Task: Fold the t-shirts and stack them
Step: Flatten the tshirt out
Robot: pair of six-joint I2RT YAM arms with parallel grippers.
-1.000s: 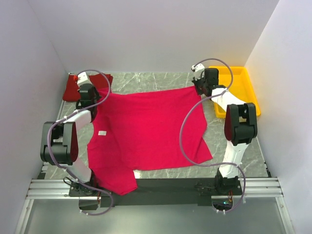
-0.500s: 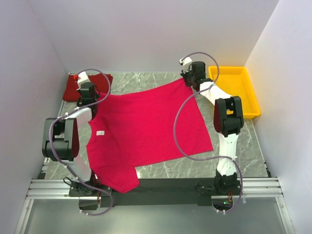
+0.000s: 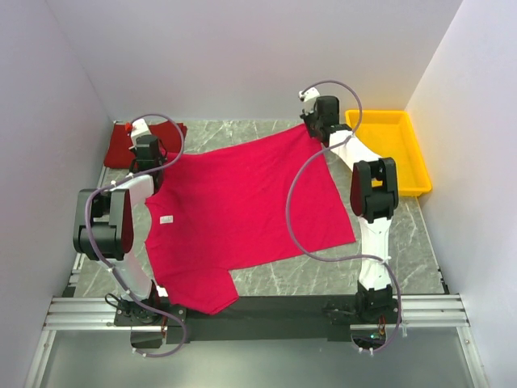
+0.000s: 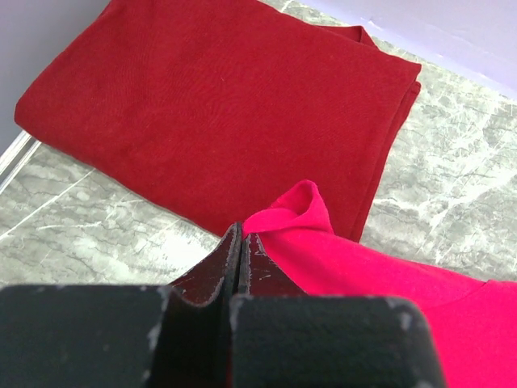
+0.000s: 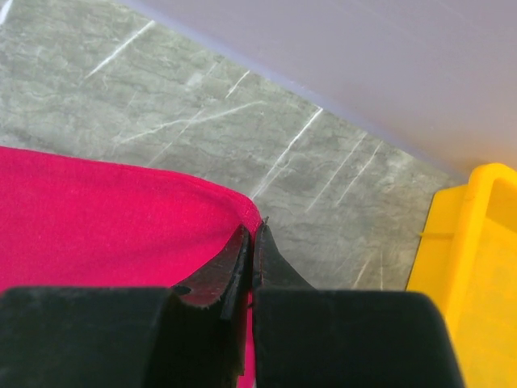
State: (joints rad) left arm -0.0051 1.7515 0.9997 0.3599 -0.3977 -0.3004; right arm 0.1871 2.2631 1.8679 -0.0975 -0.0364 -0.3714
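A bright crimson t-shirt (image 3: pixel 242 210) with a small white neck label (image 3: pixel 167 219) lies spread across the table, stretched between my two grippers. My left gripper (image 3: pixel 150 158) is shut on its far left corner (image 4: pixel 295 206). My right gripper (image 3: pixel 317 129) is shut on its far right corner (image 5: pixel 234 214). A darker red t-shirt (image 3: pixel 121 145) lies folded at the far left corner of the table; in the left wrist view it (image 4: pixel 218 105) sits just beyond the held corner.
A yellow plastic tray (image 3: pixel 408 162) stands at the far right, its edge (image 5: pixel 477 267) close to my right gripper. White walls close in the back and both sides. The marble table (image 3: pixel 242 137) shows bare behind the crimson shirt.
My right gripper has moved toward the far wall and leftward, dragging the crimson shirt back and pulling it flatter.
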